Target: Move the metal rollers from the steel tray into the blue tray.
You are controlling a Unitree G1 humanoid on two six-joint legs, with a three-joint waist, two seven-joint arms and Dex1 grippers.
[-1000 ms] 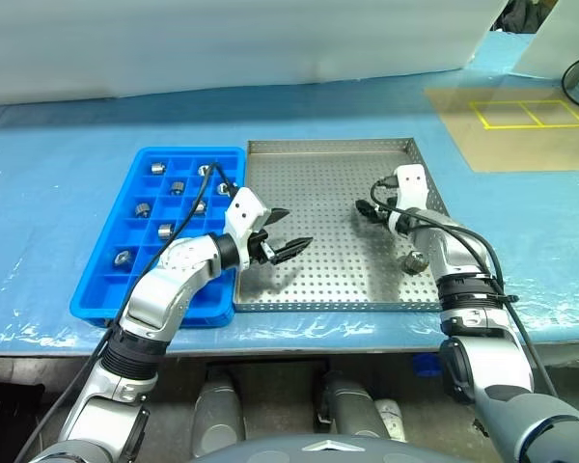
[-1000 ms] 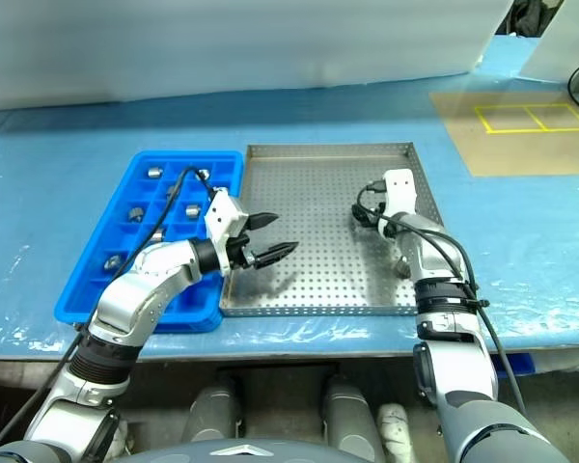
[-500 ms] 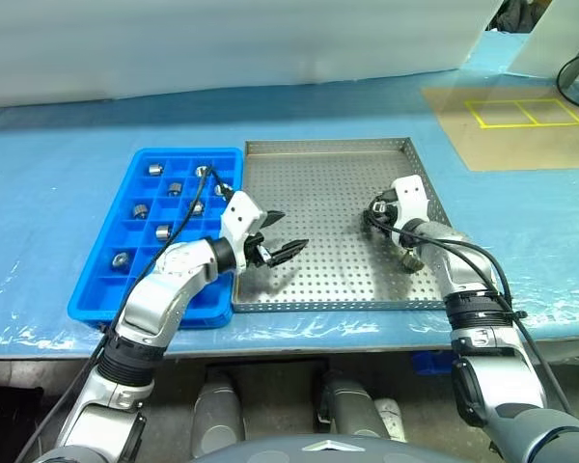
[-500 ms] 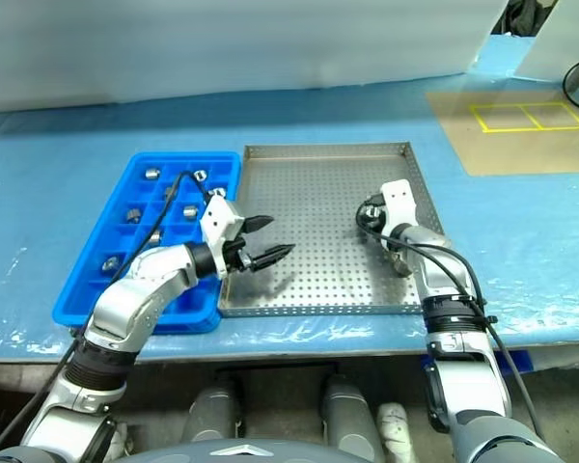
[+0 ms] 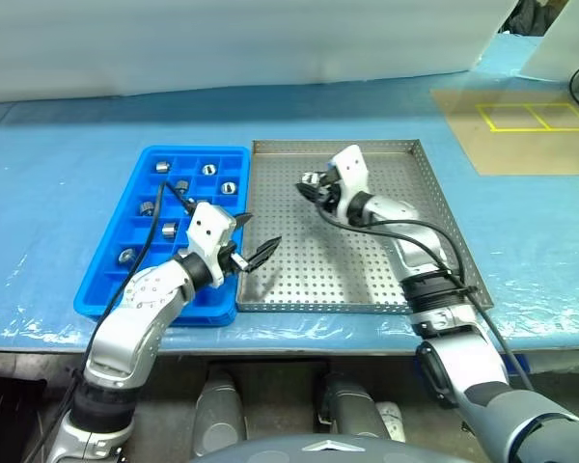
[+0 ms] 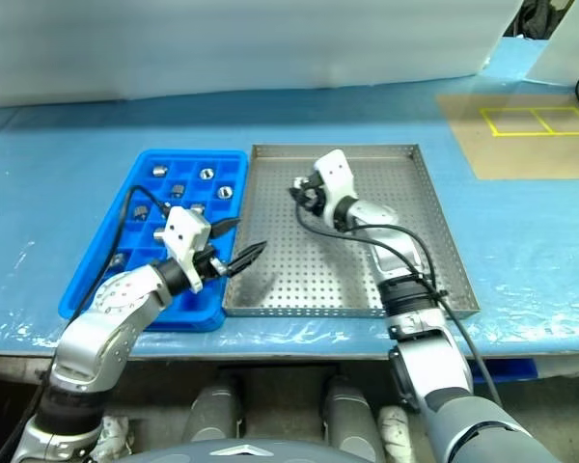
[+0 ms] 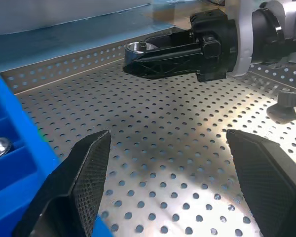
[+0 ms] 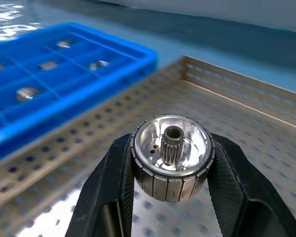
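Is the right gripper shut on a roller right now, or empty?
Shut on one. The right gripper has a metal roller clamped between its two black fingers, held above the steel tray.

Bright blue tray (image 5: 145, 280), silver dotted steel tray (image 5: 367, 280), shiny silver roller (image 8: 171, 157), black hand fingers (image 7: 89, 177)
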